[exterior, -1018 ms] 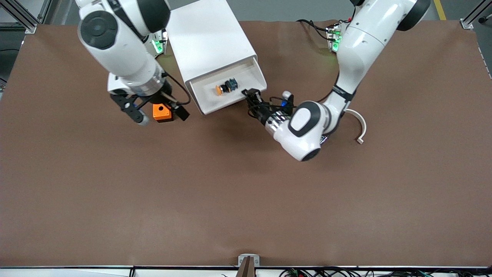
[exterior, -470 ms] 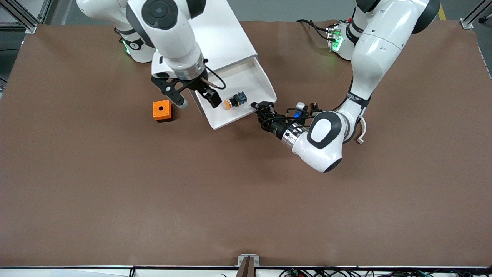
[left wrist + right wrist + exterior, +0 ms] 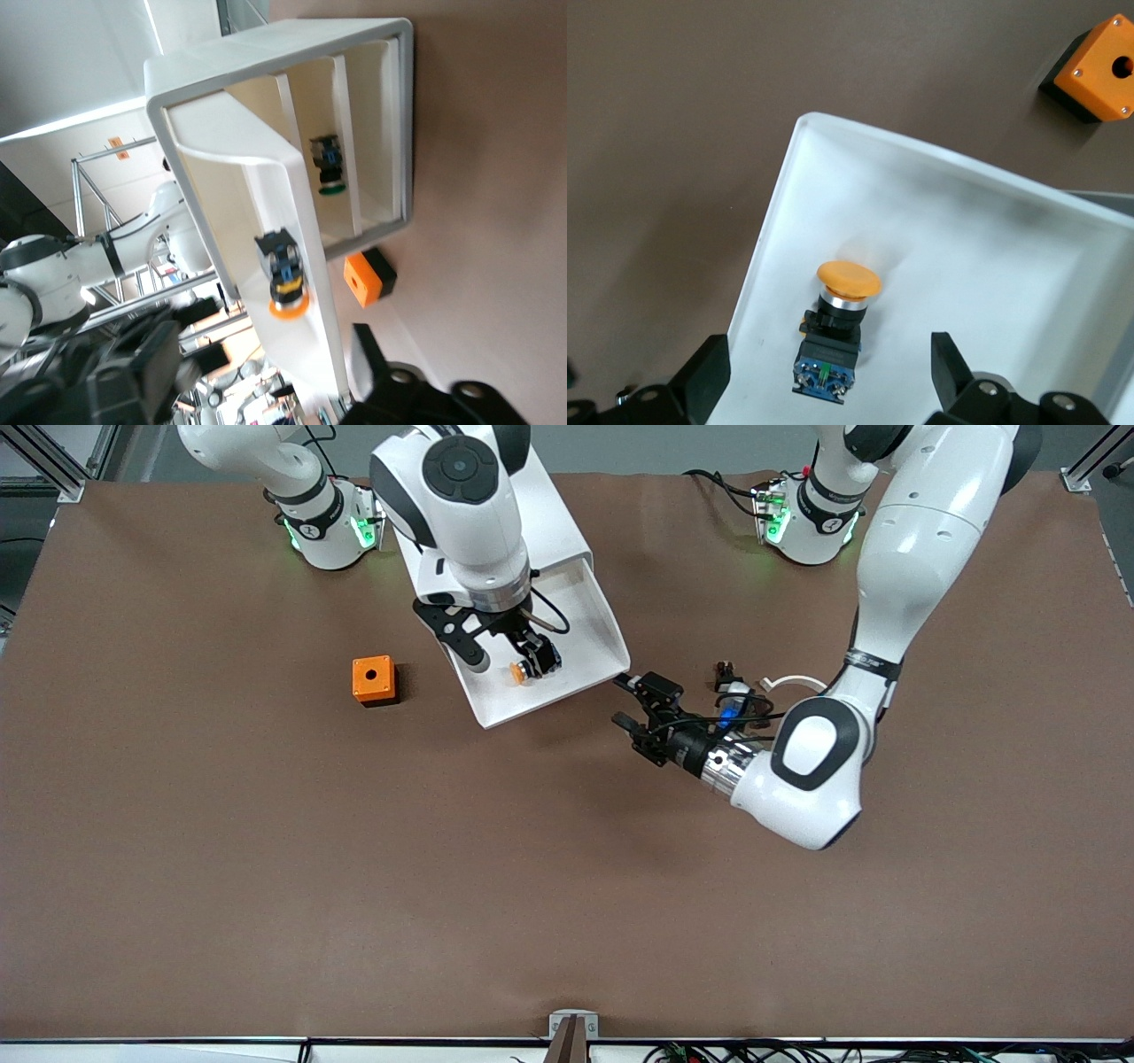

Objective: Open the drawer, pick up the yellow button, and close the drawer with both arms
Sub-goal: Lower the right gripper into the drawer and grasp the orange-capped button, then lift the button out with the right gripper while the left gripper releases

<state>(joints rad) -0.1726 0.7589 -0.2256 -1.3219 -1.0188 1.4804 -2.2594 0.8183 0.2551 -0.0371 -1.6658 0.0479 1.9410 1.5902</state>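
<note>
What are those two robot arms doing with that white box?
The drawer is pulled out, with the button lying inside. The right claw hangs open over the button, not holding it yet. The left claw is open just off the drawer's front, touching nothing. An orange cube sits on the table beside the drawer.

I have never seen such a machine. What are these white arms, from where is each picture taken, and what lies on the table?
Two robot arms stand at a brown table. One picture looks down from a high camera facing them; the other two come from cameras on the wrists. The white cabinet's top drawer is pulled open, with the orange-capped button lying in it. The right hand hangs open over the button, holding nothing. The left hand, also open and empty, is beside the drawer's front. An orange cube sits toward the right arm's end.
</note>
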